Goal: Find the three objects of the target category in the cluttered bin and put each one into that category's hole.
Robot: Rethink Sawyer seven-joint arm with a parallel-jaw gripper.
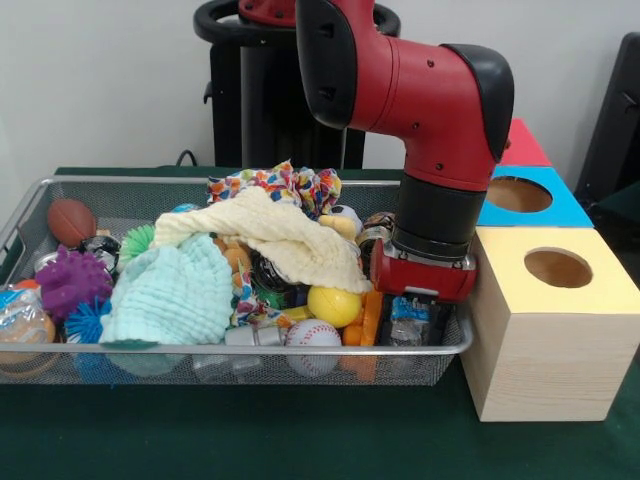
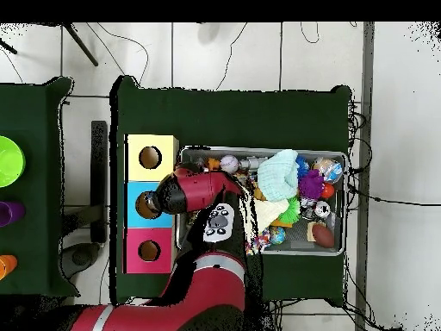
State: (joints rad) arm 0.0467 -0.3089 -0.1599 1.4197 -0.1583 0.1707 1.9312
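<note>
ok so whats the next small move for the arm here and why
Probably a short move down, to close on the blue-labelled packet. The gripper is sunk into the wire bin at its end nearest the yellow box, and it is open, not yet holding anything. It needs a grip before any move toward a hole.

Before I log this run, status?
Gripper down in wire bin, right end; jaws hidden. Yellow box hole empty. Cloths cover the clutter.
</note>
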